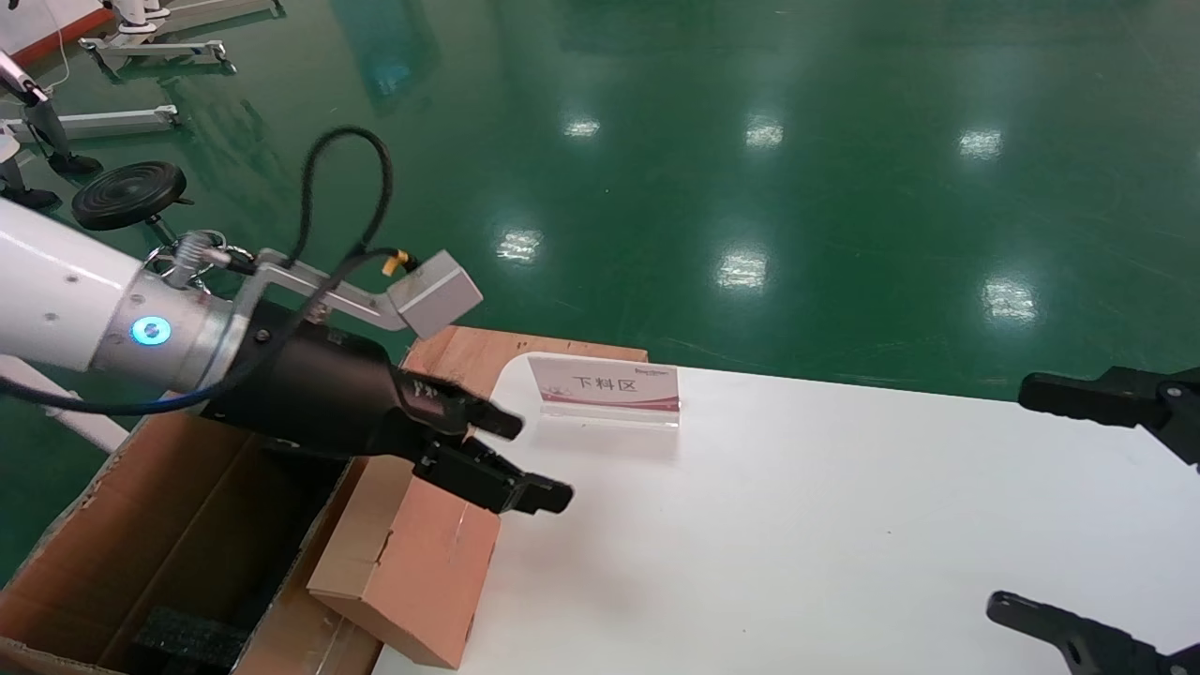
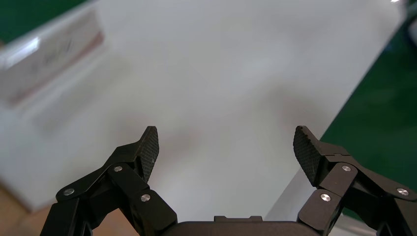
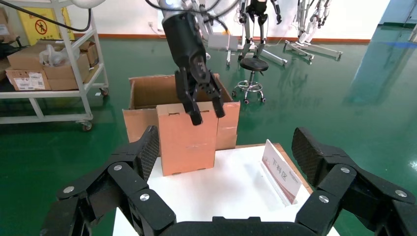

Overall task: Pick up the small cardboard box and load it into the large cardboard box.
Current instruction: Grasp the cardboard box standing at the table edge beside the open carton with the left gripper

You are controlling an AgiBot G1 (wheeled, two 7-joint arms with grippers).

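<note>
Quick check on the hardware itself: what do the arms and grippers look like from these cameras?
The left arm is glossy white with a glowing blue ring light, a silver collar, a black wrist housing, a looping black cable and a grey camera block on a bracket. The left gripper and right gripper are matte black linkage fingers with silver rivets and textured pads.

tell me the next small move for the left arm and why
Probably draw the left gripper back a little and turn it down so its fingers straddle the top edge of the small cardboard box, then close. It hangs open past that box, which stands on the white table beside the large cardboard box; the right gripper waits open.
</note>
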